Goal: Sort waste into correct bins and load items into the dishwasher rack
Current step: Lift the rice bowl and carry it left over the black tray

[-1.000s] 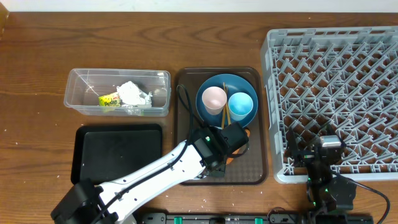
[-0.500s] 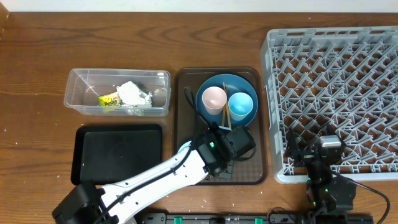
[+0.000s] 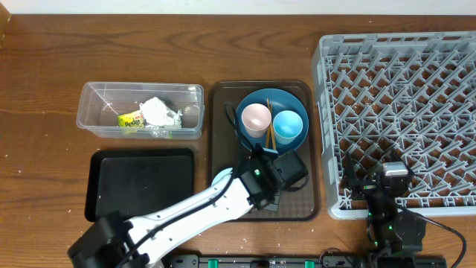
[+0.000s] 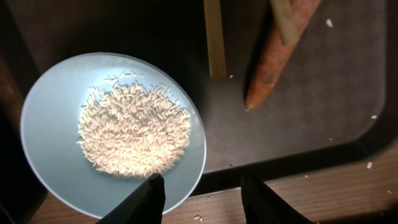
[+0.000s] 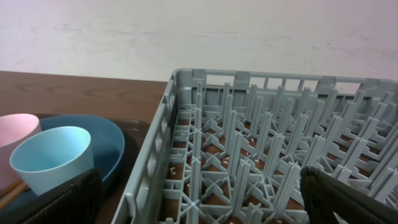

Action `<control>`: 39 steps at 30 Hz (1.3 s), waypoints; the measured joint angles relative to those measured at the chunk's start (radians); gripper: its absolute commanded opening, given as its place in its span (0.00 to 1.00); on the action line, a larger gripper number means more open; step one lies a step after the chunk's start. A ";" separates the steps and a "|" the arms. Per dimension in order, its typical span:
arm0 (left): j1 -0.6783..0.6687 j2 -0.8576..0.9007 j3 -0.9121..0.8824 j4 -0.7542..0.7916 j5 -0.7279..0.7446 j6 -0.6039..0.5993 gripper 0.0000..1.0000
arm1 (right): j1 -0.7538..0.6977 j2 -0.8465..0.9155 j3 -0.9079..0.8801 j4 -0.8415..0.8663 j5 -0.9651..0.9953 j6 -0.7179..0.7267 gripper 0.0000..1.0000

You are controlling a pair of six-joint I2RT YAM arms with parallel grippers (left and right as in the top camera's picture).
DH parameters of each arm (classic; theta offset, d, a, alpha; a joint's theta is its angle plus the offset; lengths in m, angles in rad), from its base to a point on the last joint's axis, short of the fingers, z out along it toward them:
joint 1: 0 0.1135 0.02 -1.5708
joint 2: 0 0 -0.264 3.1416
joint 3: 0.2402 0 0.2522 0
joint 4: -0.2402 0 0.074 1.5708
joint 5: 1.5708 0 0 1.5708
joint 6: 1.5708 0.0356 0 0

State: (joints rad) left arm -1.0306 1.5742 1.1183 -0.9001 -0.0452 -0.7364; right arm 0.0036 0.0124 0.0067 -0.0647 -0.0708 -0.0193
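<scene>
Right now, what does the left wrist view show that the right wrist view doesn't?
Only left wrist: the light-blue bowl of rice and the carrot on the brown tray, with the left gripper partly open above the bowl's rim.
Only right wrist: the dishwasher rack, and the pink cup and light-blue cup standing on the dark-blue plate.
Both: the wooden table, and probably a chopstick, only a brown sliver in the right wrist view.

One pink cup (image 3: 256, 117), one blue cup (image 3: 288, 126), one plate (image 3: 271, 97), one bowl (image 4: 50, 112), one carrot (image 4: 270, 68), two chopsticks (image 4: 215, 37), one clear tub (image 3: 88, 112), one black tray (image 3: 141, 186), one brown tray (image 3: 309, 195), one rack (image 3: 401, 89).
</scene>
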 measured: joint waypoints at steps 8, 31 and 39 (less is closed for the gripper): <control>0.000 0.089 0.000 0.011 0.000 0.000 0.38 | 0.000 0.000 0.000 0.000 0.000 0.000 0.99; 0.000 0.190 0.000 0.052 -0.007 0.000 0.22 | 0.000 0.000 0.000 0.000 0.000 0.000 0.99; 0.000 0.190 0.000 0.051 -0.019 -0.002 0.12 | 0.000 0.000 0.000 0.000 0.000 0.000 0.99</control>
State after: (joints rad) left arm -1.0306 1.7638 1.1183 -0.8494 -0.0639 -0.7380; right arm 0.0036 0.0124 0.0067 -0.0647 -0.0704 -0.0193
